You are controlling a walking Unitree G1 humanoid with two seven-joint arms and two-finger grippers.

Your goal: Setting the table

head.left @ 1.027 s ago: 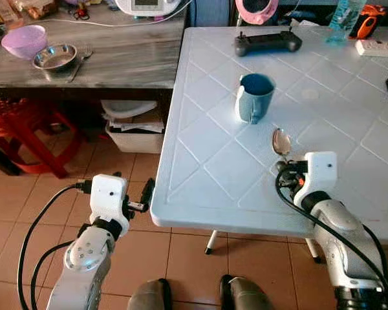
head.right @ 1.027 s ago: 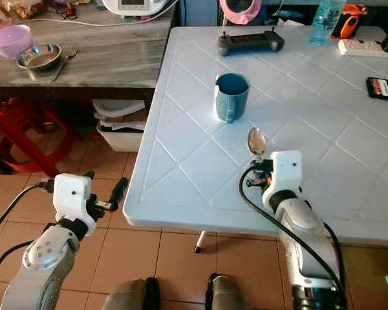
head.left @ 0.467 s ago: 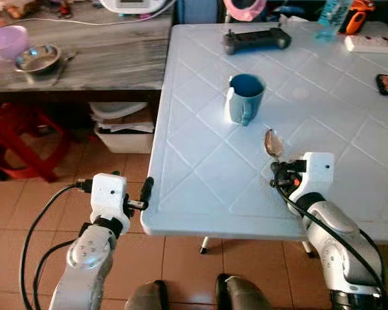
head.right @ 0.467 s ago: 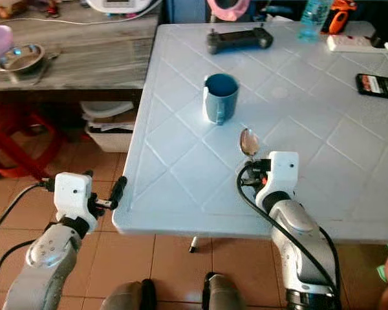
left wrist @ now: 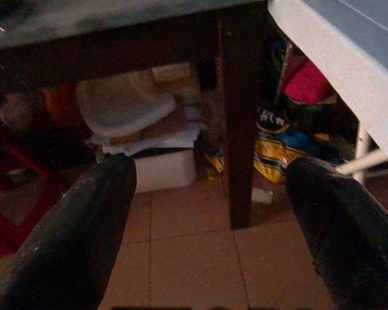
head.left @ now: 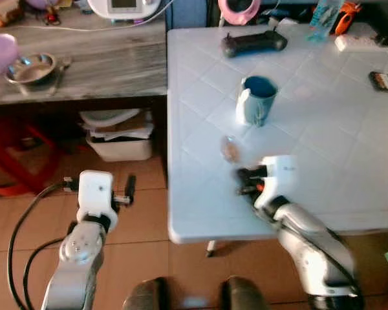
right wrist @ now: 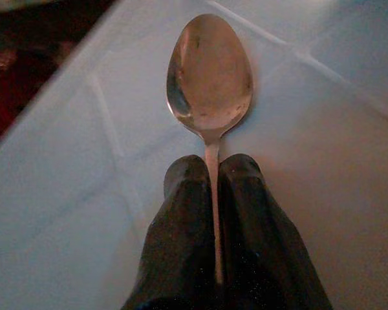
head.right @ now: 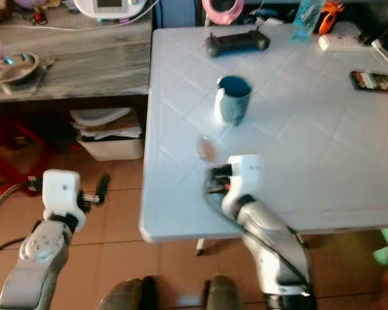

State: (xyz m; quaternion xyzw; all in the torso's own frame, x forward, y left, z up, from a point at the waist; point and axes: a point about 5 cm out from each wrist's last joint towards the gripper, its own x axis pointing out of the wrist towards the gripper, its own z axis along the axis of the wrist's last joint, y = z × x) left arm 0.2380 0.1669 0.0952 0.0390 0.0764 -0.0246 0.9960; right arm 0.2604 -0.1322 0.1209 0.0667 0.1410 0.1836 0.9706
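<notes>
The right gripper's [right wrist: 213,177] jaws were pinched tight on the thin handle of a metal spoon [right wrist: 210,81], with the bowl of the spoon sticking out past the two black fingers [right wrist: 181,194]. The left gripper's [left wrist: 213,213] jaws were spread wide with nothing between them, and that arm hung idle beside the table, over the tiled floor [left wrist: 181,252].

Half a second before, the spoon sat out toward the middle of the white plastic table [head.left: 323,135], in front of the blue mug [head.left: 255,100] and a little to its right. Now the spoon [head.left: 230,150] was nearer the table's left edge, and to the left of the mug. The whole picture had slid too, so the robot's head had moved, but the spoon's place next to the mug really had changed. The right arm had swung the spoon over to the left. The head views were blurry, which fits with things moving fast.

The spoon hung low over the table, but it was hard to tell if it touched. It looked like the robot was carrying the spoon leftward past the mug, toward the table's left edge. The spoon was not let go yet, so this step was not done.

A black game controller [head.left: 253,42] lay at the far end of the table. A steel bowl [head.left: 30,68] sat on the grey wooden bench [head.left: 116,71] to the left.
</notes>
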